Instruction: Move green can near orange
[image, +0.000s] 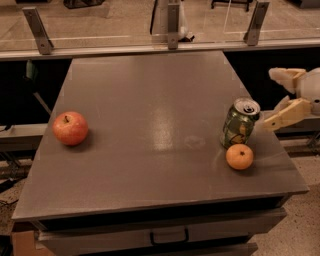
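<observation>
- The green can (240, 123), a small metal drink can with a silver pull-tab top and pale yellowish markings on its side, stands on the right part of the table, close to the right edge. It is upright.
- The orange (239, 156), a small round orange fruit with a dark dimple on top, lies just in front of the green can, toward the near edge. The two are very close together; whether they touch cannot be told.
- The gripper (270, 100), a cream-coloured two-finger hand on a pale rounded wrist, comes in from the right edge of the view and hangs beyond the table's right side, level with the can's top.
- Its fingers (287, 115) are spread wide apart, one high and one low, and nothing sits between them. The tip of the lower finger points at the can's upper right side and is just beside it, with a thin gap seeming to show.
- The table (150, 90) is a flat, dull grey square top with a soft sheen down its middle.
- A round red apple (70, 128) with a short stem rests near the left edge, well apart from the can and the orange.
- A grey drawer (169, 235) with a dark handle runs under the table's front edge.
- Three slanted metal posts (173, 24) stand along a rail behind the table.
</observation>
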